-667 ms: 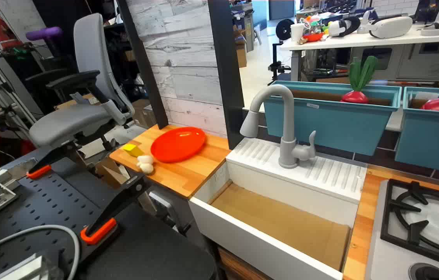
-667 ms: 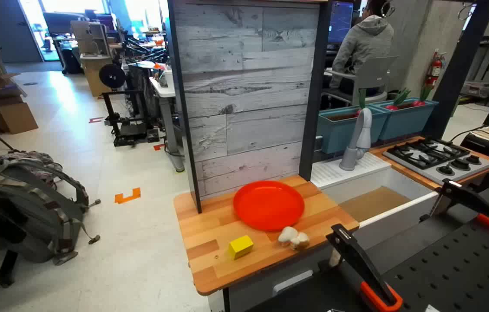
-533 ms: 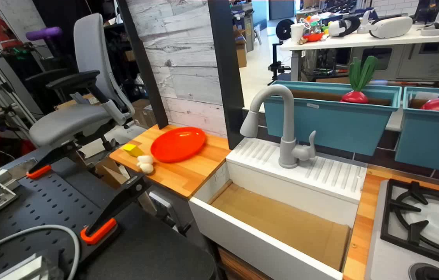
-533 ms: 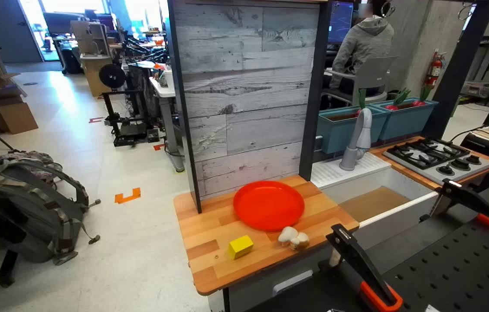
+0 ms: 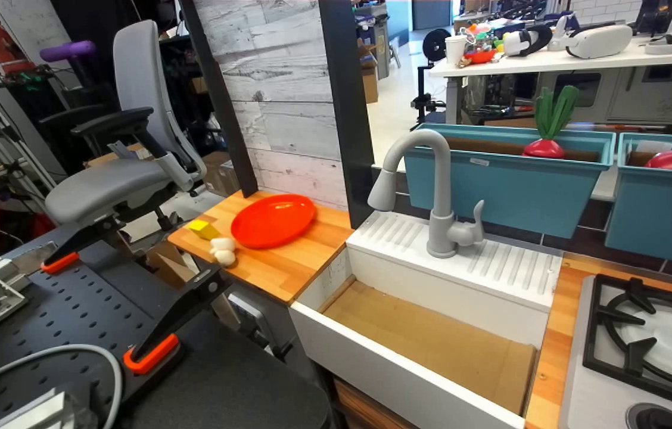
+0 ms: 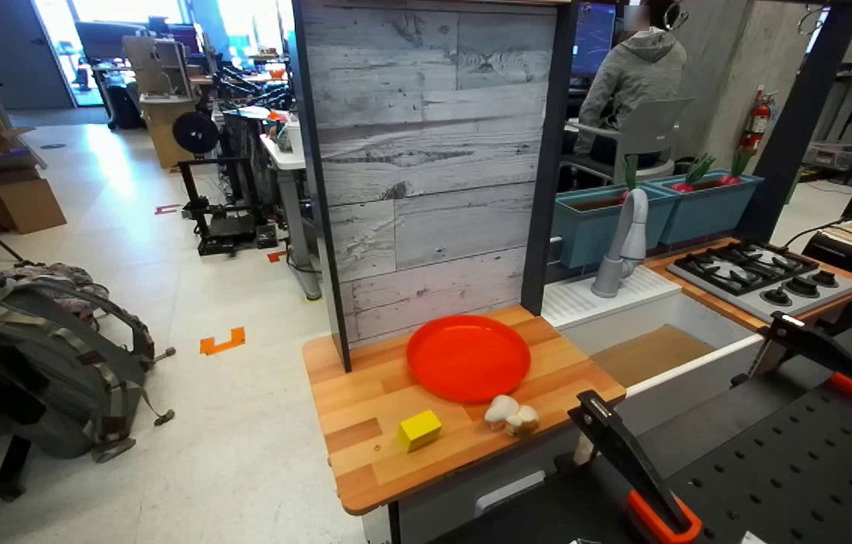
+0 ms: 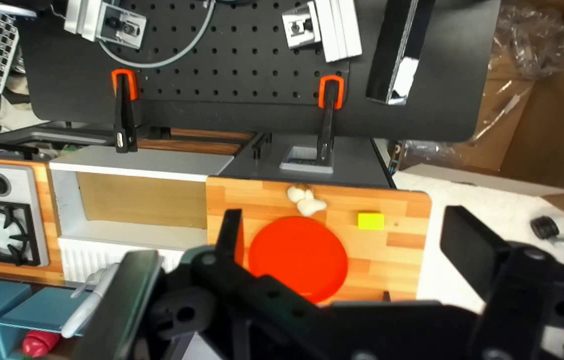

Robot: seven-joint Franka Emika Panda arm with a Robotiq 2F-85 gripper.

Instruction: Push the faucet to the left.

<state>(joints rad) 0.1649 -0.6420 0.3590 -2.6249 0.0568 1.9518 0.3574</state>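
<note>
- As the sink (image 5: pixel 395 384) carried the faucet (image 7: pixel 91 303) at its back, about eight o'clock in the wrist view, too low a sweep risked hitting the sink.
- Planter (image 5: pixel 509 199) behind, at three o'clock in an exterior view: overreach might have bumped it.
- Faucet: the wrist view reversed both exterior views' sides, inviting a wrong-way push.
- Claw (image 7: pixel 343 220): spread wide, pinching nothing, well apart; it might have straddled the faucet.
- Lever (image 5: pixel 478 224), at the faucet's four o'clock: contact there might have turned it instead.
</note>
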